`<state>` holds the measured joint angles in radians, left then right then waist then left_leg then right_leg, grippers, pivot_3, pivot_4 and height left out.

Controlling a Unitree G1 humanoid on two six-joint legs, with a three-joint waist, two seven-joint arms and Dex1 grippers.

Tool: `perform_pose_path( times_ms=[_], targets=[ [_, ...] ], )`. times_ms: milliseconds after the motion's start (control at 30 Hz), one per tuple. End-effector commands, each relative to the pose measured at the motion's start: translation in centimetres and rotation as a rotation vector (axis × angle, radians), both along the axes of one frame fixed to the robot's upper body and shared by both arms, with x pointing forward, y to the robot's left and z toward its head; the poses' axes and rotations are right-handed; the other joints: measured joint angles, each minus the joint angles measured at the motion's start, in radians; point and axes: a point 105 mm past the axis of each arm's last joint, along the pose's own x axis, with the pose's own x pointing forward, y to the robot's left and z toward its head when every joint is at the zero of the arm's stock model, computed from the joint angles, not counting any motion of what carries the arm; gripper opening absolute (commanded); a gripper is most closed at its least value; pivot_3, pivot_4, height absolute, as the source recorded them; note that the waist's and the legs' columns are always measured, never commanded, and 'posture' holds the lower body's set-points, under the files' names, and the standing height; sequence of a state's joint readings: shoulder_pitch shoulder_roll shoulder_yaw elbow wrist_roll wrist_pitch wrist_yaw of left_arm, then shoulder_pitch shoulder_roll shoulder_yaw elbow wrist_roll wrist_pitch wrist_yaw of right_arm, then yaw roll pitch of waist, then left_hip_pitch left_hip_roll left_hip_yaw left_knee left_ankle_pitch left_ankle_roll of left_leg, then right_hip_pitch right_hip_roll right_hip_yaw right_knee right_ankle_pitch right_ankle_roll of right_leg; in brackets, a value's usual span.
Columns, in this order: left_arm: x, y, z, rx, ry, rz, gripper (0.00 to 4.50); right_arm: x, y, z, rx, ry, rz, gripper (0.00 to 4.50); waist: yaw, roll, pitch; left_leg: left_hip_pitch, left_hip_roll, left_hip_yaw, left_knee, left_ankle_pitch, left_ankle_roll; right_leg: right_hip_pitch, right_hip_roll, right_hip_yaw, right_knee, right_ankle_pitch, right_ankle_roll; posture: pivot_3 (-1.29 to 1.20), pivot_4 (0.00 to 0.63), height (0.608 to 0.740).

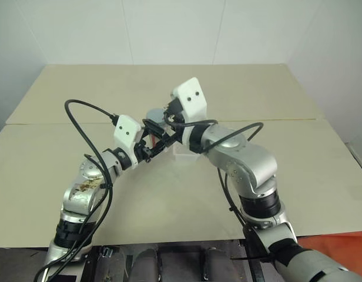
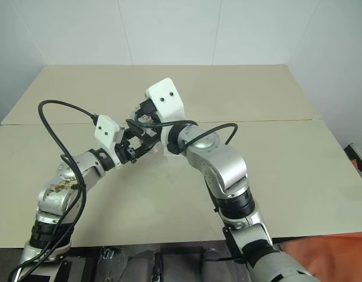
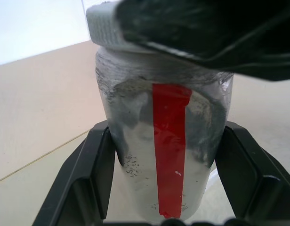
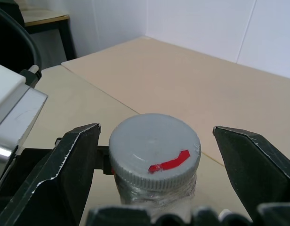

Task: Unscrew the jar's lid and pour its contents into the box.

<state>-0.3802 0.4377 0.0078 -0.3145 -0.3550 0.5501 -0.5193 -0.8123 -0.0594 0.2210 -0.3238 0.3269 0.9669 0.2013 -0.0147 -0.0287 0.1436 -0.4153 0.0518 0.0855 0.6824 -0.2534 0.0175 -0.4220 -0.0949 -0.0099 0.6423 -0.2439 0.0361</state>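
Note:
The clear jar (image 3: 135, 155), with a red stripe down its side and grey powder inside, is held upright above the table. My left gripper (image 3: 166, 150) is shut on its body, one black finger on each side. The grey lid (image 4: 154, 146), marked with a red dash, sits on the jar. My right gripper (image 4: 157, 134) is over the lid and open, with a finger on each side and a gap between each finger and the lid. The translucent box (image 1: 182, 152) stands on the table just behind and below the two grippers, partly hidden by them.
The beige table (image 1: 298, 176) stretches wide around the arms, with a seam (image 1: 287, 120) running across it and white walls behind. A black cable (image 1: 81, 126) loops off my left wrist, and another (image 1: 245, 130) off my right.

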Motion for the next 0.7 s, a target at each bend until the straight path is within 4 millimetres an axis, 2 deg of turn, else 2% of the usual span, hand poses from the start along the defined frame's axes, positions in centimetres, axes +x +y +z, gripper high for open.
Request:
perform_pose_path(
  times_ms=[33, 167, 267, 367, 400, 700],
  targets=[
    [-0.68, -0.28, 1.07, -0.001, -0.045, -0.013, 2.77, -0.42, 0.3, 1.36, 0.019, -0.042, 0.008, 4.49, 0.0, 0.0, 0.0, 0.0, 0.0, 0.0, 0.0, 0.0, 0.0, 0.0, 0.0, 0.0, 0.0, 0.0, 0.0, 0.0, 0.15, 0.74],
    [-0.83, -0.29, 0.96, 0.0, -0.039, -0.015, 2.77, -0.34, 0.39, 1.4, 0.028, -0.033, 0.008, 4.49, 0.0, 0.0, 0.0, 0.0, 0.0, 0.0, 0.0, 0.0, 0.0, 0.0, 0.0, 0.0, 0.0, 0.0, 0.0, 0.0, 0.15, 0.74],
    [-0.98, -0.35, 0.85, 0.002, -0.035, -0.018, 2.77, -0.37, 0.37, 1.45, 0.024, -0.038, 0.013, 3.95, 0.0, 0.0, 0.0, 0.0, 0.0, 0.0, 0.0, 0.0, 0.0, 0.0, 0.0, 0.0, 0.0, 0.0, 0.0, 0.0, 0.15, 0.74],
    [-1.09, -0.36, 0.75, 0.005, -0.032, -0.021, 2.77, -0.45, 0.39, 1.43, 0.022, -0.038, 0.022, 2.95, 0.0, 0.0, 0.0, 0.0, 0.0, 0.0, 0.0, 0.0, 0.0, 0.0, 0.0, 0.0, 0.0, 0.0, 0.0, 0.0, 0.15, 0.74],
    [-1.09, -0.37, 0.75, 0.005, -0.032, -0.022, 2.77, -0.44, 0.37, 1.43, 0.021, -0.038, 0.024, 2.74, 0.0, 0.0, 0.0, 0.0, 0.0, 0.0, 0.0, 0.0, 0.0, 0.0, 0.0, 0.0, 0.0, 0.0, 0.0, 0.0, 0.15, 0.74],
    [-1.2, -0.37, 1.32, 0.008, -0.075, -0.06, 2.77, -0.67, -0.05, 0.77, -0.001, -0.018, 0.092, 2.74, 0.0, 0.0, 0.0, 0.0, 0.0, 0.0, 0.0, 0.0, 0.0, 0.0, 0.0, 0.0, 0.0, 0.0, 0.0, 0.0, 0.15, 0.74]
  ],
)
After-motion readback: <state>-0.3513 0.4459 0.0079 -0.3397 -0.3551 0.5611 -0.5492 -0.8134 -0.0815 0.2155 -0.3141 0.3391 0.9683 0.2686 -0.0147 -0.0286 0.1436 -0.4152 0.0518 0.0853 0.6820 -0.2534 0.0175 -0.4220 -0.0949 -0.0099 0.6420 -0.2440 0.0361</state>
